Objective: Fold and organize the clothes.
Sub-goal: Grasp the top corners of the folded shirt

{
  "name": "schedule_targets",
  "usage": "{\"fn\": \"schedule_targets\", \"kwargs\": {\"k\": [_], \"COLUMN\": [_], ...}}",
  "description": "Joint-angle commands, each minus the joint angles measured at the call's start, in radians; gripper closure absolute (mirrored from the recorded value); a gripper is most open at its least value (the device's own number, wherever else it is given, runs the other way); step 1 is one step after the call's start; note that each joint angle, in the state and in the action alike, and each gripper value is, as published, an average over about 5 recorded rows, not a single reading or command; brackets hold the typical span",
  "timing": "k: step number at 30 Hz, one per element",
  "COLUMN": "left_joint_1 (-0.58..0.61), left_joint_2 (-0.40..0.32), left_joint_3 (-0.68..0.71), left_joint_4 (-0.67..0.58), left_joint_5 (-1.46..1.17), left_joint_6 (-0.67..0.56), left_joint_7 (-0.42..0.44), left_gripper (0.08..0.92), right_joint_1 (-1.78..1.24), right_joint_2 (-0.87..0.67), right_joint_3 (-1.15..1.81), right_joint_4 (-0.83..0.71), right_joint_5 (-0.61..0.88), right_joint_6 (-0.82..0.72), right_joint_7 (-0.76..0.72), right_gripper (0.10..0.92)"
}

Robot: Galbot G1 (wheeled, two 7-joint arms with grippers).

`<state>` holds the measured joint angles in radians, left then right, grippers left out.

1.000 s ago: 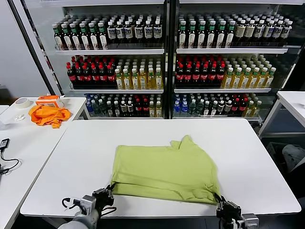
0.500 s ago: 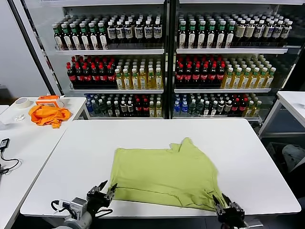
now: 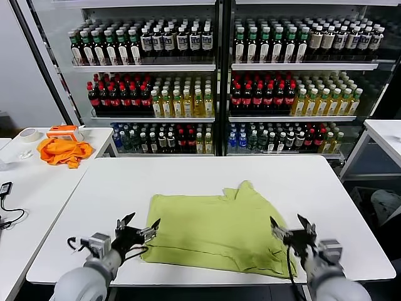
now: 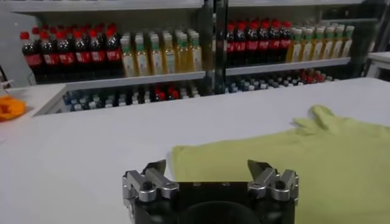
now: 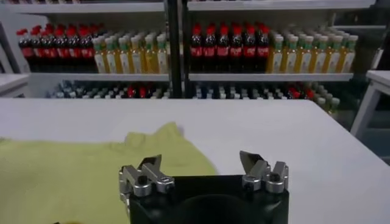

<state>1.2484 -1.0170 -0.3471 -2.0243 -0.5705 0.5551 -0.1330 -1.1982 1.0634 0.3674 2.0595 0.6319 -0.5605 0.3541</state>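
Observation:
The lime-green T-shirt (image 3: pixel 219 232) lies folded flat on the white table (image 3: pixel 207 179), a sleeve sticking up at its far edge. It also shows in the left wrist view (image 4: pixel 292 158) and the right wrist view (image 5: pixel 67 170). My left gripper (image 3: pixel 139 227) is open and empty, just above the shirt's near left corner. My right gripper (image 3: pixel 289 227) is open and empty above the shirt's near right corner. Neither touches the cloth. The open jaws show in the left wrist view (image 4: pixel 209 165) and the right wrist view (image 5: pixel 200 161).
A bright orange cloth (image 3: pixel 62 150) and a roll of tape (image 3: pixel 28 135) lie on the side table at the left. Drink shelves (image 3: pixel 213 81) stand behind the table. Another white table (image 3: pixel 385 135) stands at the right.
Both grippers have let go of the shirt's near corners, opened, and risen above the table edge. The shirt's near hem has settled flat.

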Motion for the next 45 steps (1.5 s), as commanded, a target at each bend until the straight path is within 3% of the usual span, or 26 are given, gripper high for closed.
{"fn": "schedule_targets", "kwargs": {"k": [1, 8, 15, 25, 39, 45], "left_joint_1": [-0.273, -0.412, -0.471, -0.479, -0.435, -0.434], "left_joint_2": [-0.019, -0.052, -0.056, -0.06, -0.048, -0.054], "left_joint_3": [0.112, 0.186, 0.206, 0.199, 0.181, 0.172], "left_joint_4": [0.261, 0.459, 0.552, 0.601, 0.571, 0.589], "left_joint_5": [-0.04, -0.024, -0.009, 0.0, 0.001, -0.002], "left_joint_6": [-0.008, -0.036, -0.04, -0.054, -0.045, -0.069], "left_joint_7": [0.011, 0.045, 0.083, 0.118, 0.15, 0.164], "left_gripper": [0.177, 0.177, 0.177, 0.177, 0.177, 0.272], "right_joint_1": [0.415, 0.5, 0.509, 0.511, 0.539, 0.542], "right_joint_2": [0.057, 0.135, 0.177, 0.213, 0.26, 0.273], "right_joint_3": [-0.199, -0.237, -0.239, -0.235, -0.242, -0.229], "right_joint_4": [-0.335, -0.549, -0.659, -0.704, -0.778, -0.8], "right_joint_5": [0.038, -0.028, -0.064, -0.073, -0.089, -0.066], "right_joint_6": [-0.019, -0.017, 0.009, 0.068, 0.068, 0.054], "right_joint_7": [0.042, 0.011, -0.012, -0.042, -0.074, -0.071], "right_gripper": [0.203, 0.203, 0.203, 0.203, 0.203, 0.31]}}
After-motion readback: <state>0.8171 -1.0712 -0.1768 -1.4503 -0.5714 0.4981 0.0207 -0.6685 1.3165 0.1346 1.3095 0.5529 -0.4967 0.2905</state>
